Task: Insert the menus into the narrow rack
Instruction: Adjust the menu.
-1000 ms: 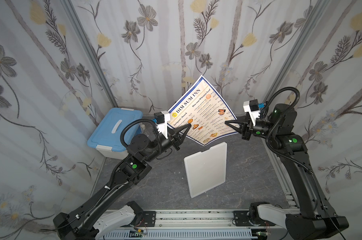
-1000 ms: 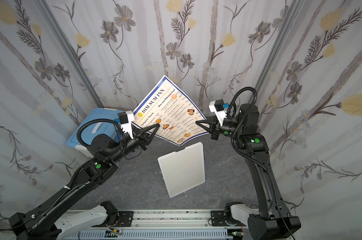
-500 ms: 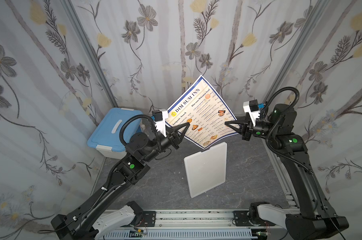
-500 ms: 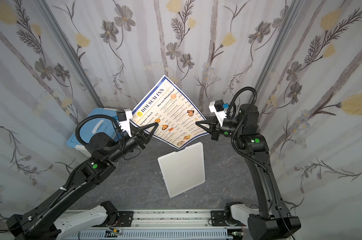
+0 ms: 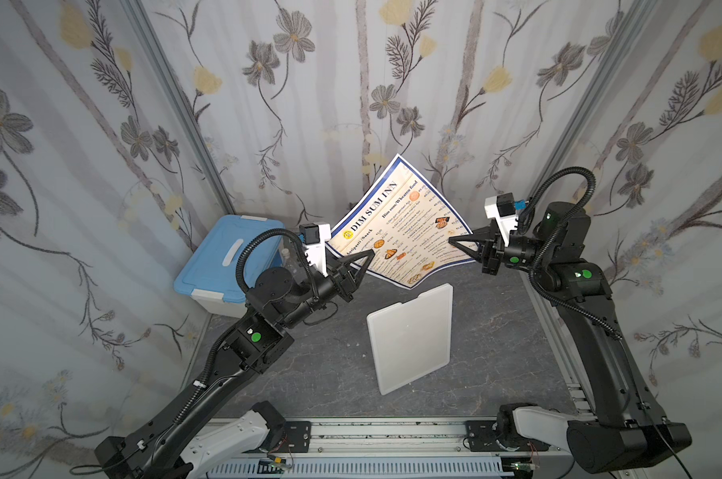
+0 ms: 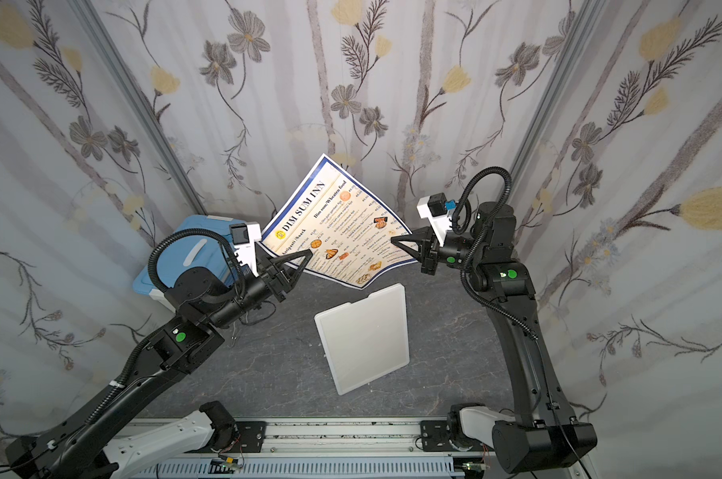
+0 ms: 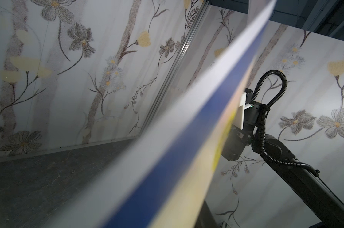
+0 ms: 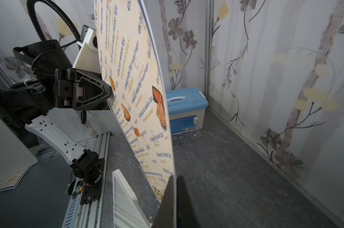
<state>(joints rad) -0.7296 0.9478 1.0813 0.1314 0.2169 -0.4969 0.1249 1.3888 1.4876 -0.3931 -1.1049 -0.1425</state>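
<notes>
The fingers (image 8: 185,203) of the right gripper (image 5: 454,242) pinched one edge of the DIM SUM INN menu (image 5: 409,224). The left gripper (image 5: 363,263) stood part open around the opposite edge, having edged slightly outward. The sheet hung tilted between them, insertion not yet begun, its lowest corner just above the white rack (image 5: 411,336) below. A blue-lidded box (image 5: 226,253) and small flask (image 8: 196,130) sat beyond the left gripper, clear of the path.

Blue-lidded white box (image 5: 210,269), small glass flask (image 8: 196,129) beside it, wire clips (image 8: 180,141) nearby
</notes>
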